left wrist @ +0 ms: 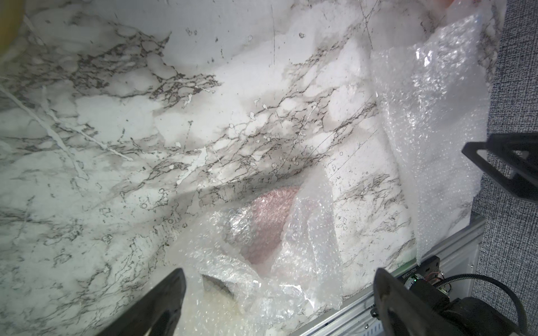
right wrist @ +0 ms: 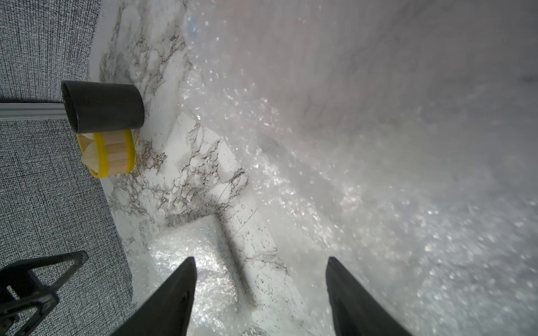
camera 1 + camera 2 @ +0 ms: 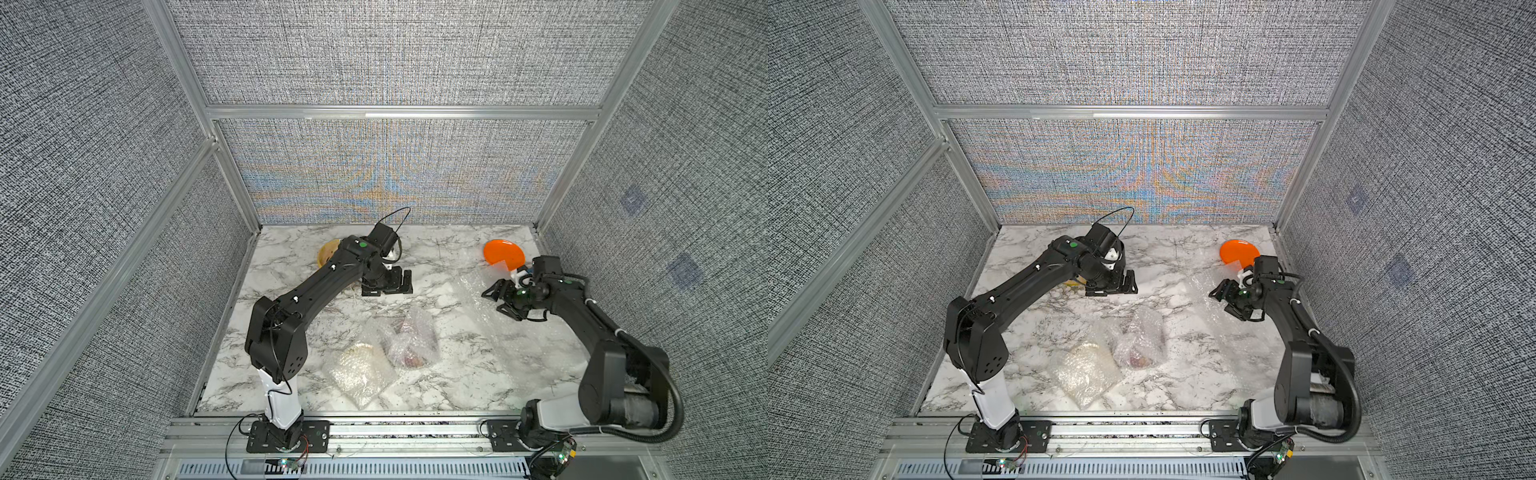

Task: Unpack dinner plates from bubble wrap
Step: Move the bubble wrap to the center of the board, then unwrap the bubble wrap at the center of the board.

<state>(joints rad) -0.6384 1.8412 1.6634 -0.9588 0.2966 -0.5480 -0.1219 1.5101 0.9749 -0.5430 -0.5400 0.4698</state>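
Where caught in both top views, find the left gripper (image 3: pixel 386 286) (image 3: pixel 1111 286) hanging over bare marble toward the far middle of the table (image 3: pixel 440 253), with jaws spread as wide as can be and nothing between them. Confirm from the left wrist view: dark fingers (image 1: pixel 163 305) far apart, only marble and wrapped bundles below. Just behind that arm, spot the yellow steamer basket (image 3: pixel 326 253) (image 2: pixel 107 154), mostly hidden by it.

Over on the right side, see the right gripper (image 3: pixel 496 301) (image 3: pixel 1224 301) turned sideways and held low, with jaws parted and gripping nothing, just above a loose flat sheet of bubble wrap (image 3: pixel 486 332) (image 3: pixel 1217 332) spread along the table's right side. Check against the right wrist view: fingers (image 2: pixel 174 296) apart, with marble and glinting wrap beneath, and the basket far off beside a grey wall (image 2: pixel 43 203).

Locate the orange plate (image 3: pixel 500 249) (image 3: pixel 1237 250) unwrapped and bare in the far right corner, just beyond the right wrist, with part of its near edge hidden in both top views. Locate the dark red plate (image 3: pixel 411 359) (image 3: pixel 1138 359) (image 1: pixel 267 227) bundled in crumpled wrap near the middle front of the table, betrayed by a reddish tint through the plastic. Just beside it, nearer the left arm's base, spot the cream plate (image 3: pixel 359 354) (image 3: pixel 1087 351) under another bubbled sheet; touching the red bundle or merely close, cannot tell.
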